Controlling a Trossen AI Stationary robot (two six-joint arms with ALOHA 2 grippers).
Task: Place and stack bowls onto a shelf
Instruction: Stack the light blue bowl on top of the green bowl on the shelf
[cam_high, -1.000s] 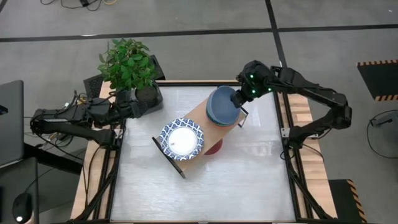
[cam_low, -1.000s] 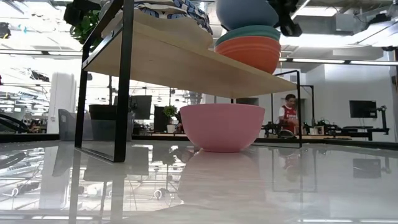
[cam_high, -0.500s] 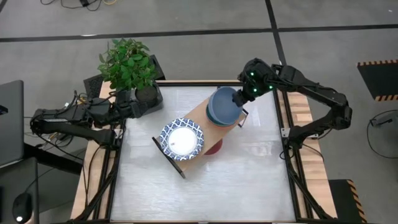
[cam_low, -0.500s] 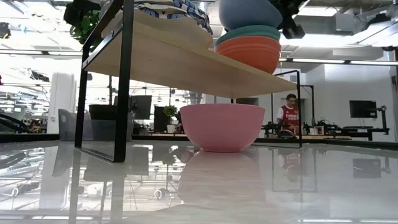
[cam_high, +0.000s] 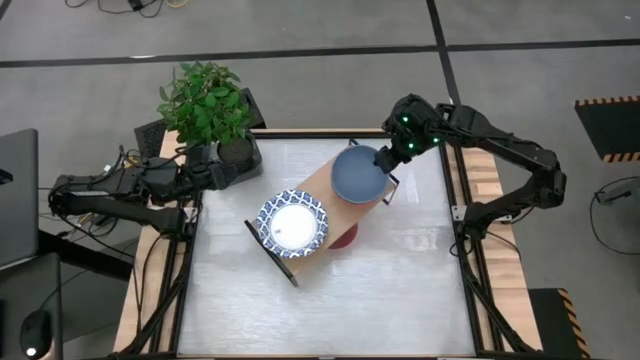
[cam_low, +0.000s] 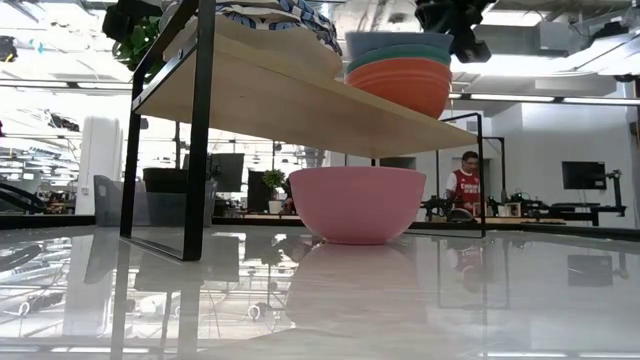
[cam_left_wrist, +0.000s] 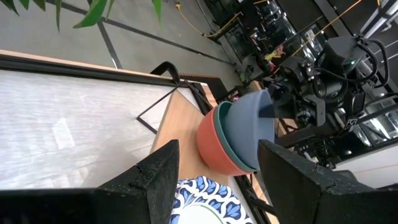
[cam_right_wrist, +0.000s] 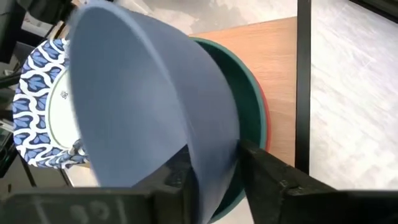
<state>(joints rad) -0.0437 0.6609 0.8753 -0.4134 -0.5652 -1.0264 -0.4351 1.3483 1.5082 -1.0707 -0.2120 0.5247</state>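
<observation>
On the shelf (cam_high: 315, 185) a blue bowl (cam_high: 358, 177) sits nested in a green bowl (cam_low: 400, 57), which sits in a red one (cam_low: 405, 85). My right gripper (cam_right_wrist: 214, 165) is open at the blue bowl's far-right rim, one finger inside and one outside. A white bowl with a blue-patterned rim (cam_high: 293, 224) stands on the shelf's near-left part. A pink bowl (cam_low: 357, 203) rests on the table under the shelf. My left gripper (cam_high: 215, 172) waits open at the table's left edge, with nothing between its fingers. My right gripper straddles the blue bowl's rim (cam_right_wrist: 214, 186), slanting down from the table's far right, one finger (cam_right_wrist: 177, 171) inside and one (cam_right_wrist: 264, 171) outside. I cannot tell whether either finger touches the wall. The bowl rests in the green bowl.
A potted plant (cam_high: 205, 105) stands at the table's far-left corner, next to my left gripper. The table top (cam_high: 330, 310) in front of the shelf is bare. A person (cam_low: 463, 180) shows in the room far behind the table.
The blue bowl has dropped from above the stack into the green bowl and now sits level, with only its rim showing above it. My right gripper has stayed at the same height over the bowl's rim.
</observation>
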